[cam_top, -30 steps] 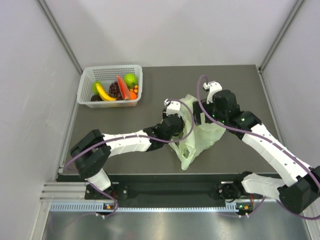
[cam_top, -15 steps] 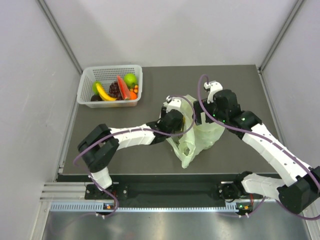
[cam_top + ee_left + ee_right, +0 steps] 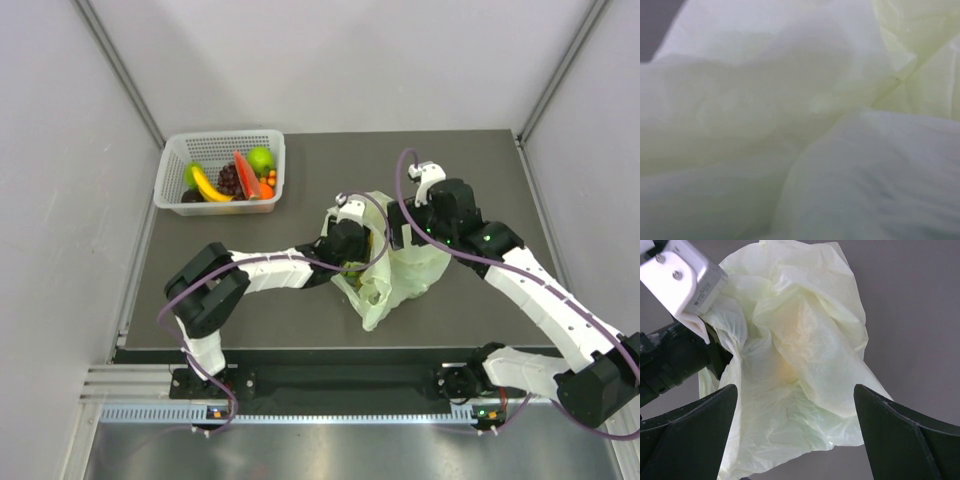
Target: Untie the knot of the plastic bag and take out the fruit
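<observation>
Two arms reach over the dark desk (image 3: 490, 165). The plastic bag (image 3: 400, 272), pale green and translucent, lies crumpled just off the desk centre toward 4 o'clock. The left arm (image 3: 265, 272) extends from the 7 o'clock corner, and its wrist is pressed against the bag's 9 o'clock side. The left fingers are buried in the plastic: the left wrist view shows only folds of pale film filling the picture, so it cannot be told whether they are apart, closed or gripping. The right arm (image 3: 530, 290) reaches from the 5 o'clock corner, and its wrist sits at the bag's 1 o'clock edge. The right fingers (image 3: 690, 435) are spread wide with nothing held, and the bag lies on the desk beyond the gap between them. A faint orange tint shows through the film in the right wrist view, but its source cannot be identified. A white lattice basket (image 3: 172, 172) stands at the desk's 10 o'clock corner, well apart from the bag. It contains the fruit: a yellow banana bunch (image 3: 208, 185), a red wedge (image 3: 243, 172) and a small orange (image 3: 267, 190), packed beside a dark grape bunch (image 3: 229, 180) and a light green apple (image 3: 261, 158).
</observation>
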### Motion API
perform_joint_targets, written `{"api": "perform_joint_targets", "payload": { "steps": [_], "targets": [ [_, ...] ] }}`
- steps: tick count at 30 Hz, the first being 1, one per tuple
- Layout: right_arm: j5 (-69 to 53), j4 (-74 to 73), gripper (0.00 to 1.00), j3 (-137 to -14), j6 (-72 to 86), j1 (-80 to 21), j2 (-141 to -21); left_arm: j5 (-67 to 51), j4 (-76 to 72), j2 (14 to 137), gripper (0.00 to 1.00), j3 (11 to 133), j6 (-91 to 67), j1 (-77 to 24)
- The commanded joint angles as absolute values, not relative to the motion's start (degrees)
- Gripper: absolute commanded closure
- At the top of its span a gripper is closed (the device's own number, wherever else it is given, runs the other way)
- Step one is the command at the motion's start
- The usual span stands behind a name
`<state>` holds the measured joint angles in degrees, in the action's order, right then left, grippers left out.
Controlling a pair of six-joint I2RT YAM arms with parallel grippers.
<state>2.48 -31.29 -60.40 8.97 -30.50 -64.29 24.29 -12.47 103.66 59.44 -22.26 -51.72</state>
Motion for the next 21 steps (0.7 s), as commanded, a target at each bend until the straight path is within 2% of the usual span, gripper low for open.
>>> {"api": "perform_joint_targets", "payload": {
  "steps": [1,4,6,9,10,11,12,17,21],
  "targets": [
    [2.02,-28.74,0.00,-61.44,8.44,-29.71,-63.90,20.57,-9.84,104.68,0.39,56.69,-22.50,-51.77],
    [2.11,-28.57,0.00,-61.35,8.53,-29.53,-64.07,20.22,-9.85,103.80,0.39,54.94,-22.41,-51.86],
    [1.93,-28.39,0.00,-61.26,8.87,-29.53,-64.34,19.78,-9.23,103.89,0.30,54.93,-22.59,-51.85],
    [1.76,-28.48,0.00,-61.35,8.96,-29.44,-64.42,19.34,-8.70,103.63,0.29,54.06,-23.46,-52.03],
    [1.76,-28.48,0.00,-61.26,8.96,-29.44,-64.42,19.42,-8.70,103.36,0.17,53.44,-23.55,-51.94],
    [1.84,-28.56,0.00,-61.17,9.05,-29.36,-64.16,19.34,-8.53,102.92,0.17,53.09,-23.99,-51.94],
    [1.93,-28.56,0.00,-61.08,8.97,-29.36,-64.25,19.42,-8.26,101.70,0.01,52.74,-24.26,-52.03],
    [2.02,-28.74,0.00,-61.17,9.05,-29.27,-63.99,19.51,-1.68,97.22,0.01,52.91,-27.07,-52.21],
    [2.02,-28.91,0.00,-61.08,8.96,-29.18,-63.81,17.14,5.61,92.74,0.07,52.30,-28.30,-52.38]
  ]
}}
